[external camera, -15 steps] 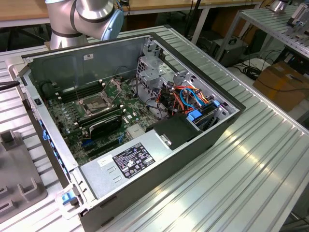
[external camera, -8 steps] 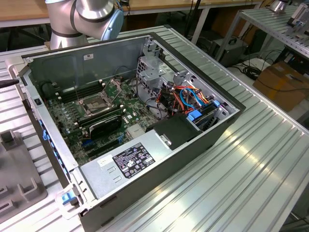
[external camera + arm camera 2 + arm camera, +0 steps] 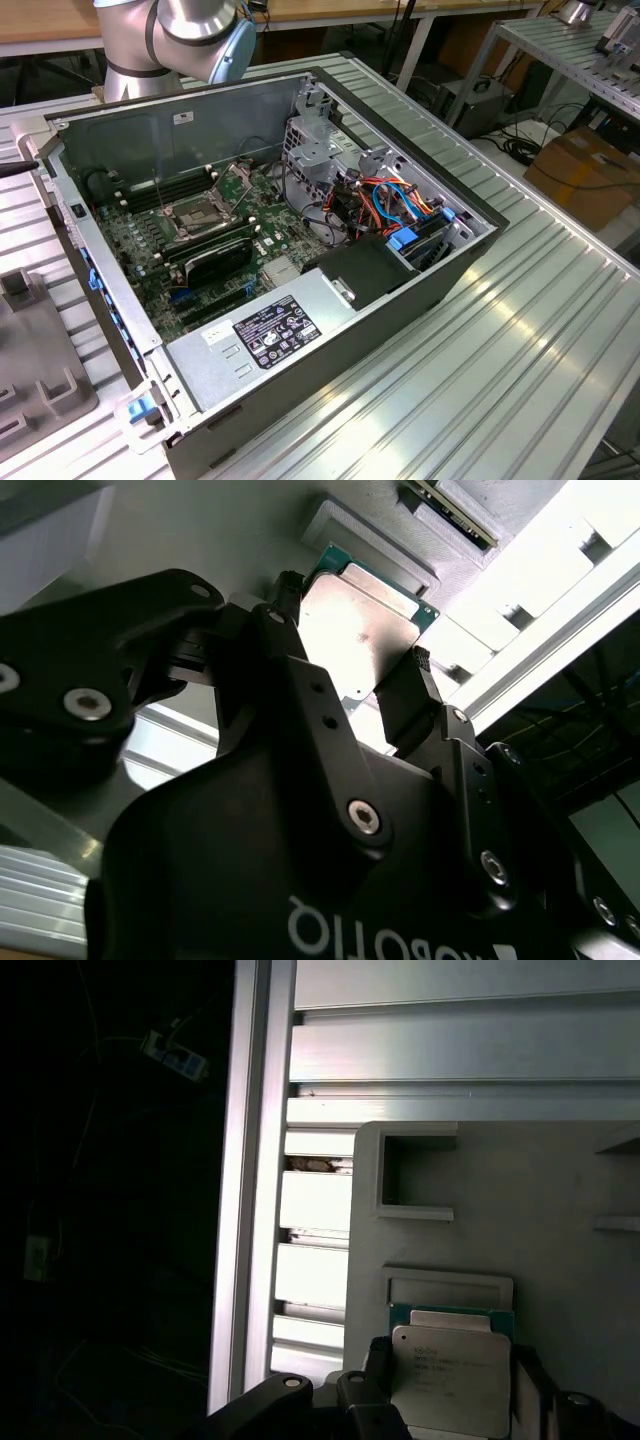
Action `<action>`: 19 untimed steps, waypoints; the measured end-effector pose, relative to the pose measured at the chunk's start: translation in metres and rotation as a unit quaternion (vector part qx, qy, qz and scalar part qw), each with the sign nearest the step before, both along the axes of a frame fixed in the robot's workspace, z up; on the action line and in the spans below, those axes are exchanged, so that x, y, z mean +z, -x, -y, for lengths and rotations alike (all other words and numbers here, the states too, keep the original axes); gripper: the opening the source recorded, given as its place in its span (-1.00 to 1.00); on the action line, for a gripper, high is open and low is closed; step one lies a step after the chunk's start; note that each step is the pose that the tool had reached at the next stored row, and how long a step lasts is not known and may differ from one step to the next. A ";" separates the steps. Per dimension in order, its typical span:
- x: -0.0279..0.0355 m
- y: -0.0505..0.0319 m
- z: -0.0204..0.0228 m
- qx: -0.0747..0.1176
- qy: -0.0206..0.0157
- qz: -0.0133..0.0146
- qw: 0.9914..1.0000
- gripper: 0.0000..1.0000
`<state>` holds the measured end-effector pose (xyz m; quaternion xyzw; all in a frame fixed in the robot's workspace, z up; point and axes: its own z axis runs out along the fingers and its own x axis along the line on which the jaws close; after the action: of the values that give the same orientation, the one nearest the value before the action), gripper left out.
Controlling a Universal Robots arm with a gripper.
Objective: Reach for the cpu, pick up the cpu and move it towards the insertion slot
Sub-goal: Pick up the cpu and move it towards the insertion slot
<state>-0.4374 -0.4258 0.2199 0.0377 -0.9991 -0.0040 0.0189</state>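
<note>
Reach looked done here, and the grab looked pretty much done too. In both wrist views the gripper [image 3: 350, 625] had its two black fingers [image 3: 408, 695] narrowed right down onto opposite edges of the cpu [image 3: 365, 630], touching it on both sides, so I'd call that a proper hold. The chip lay flat over a grey tray [image 3: 560, 1190], just beside a shallow pocket in it. I honestly couldn't tell whether it was lifted clear or resting on the tray.

What was left was the carry. The insertion slot [image 3: 197, 215] sat left of centre in the exterior view, on the board inside the open computer case [image 3: 400, 320].

That exterior view was the one for the socket, the case and the arm [image 3: 190, 30] at the top left. The wrist views were the ones for the grip itself. The first also caught the chip's printed face and the slatted table [image 3: 310, 1200] past the tray.
</note>
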 end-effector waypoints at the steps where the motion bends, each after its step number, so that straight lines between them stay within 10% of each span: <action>1: 0.0005 -0.0001 0.0000 0.000 0.000 0.000 1.000 0.10; 19: 0.0039 -0.0014 0.0000 0.000 0.000 0.000 1.000 0.10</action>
<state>-0.4361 -0.4258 0.2238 0.0377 -0.9991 -0.0036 0.0191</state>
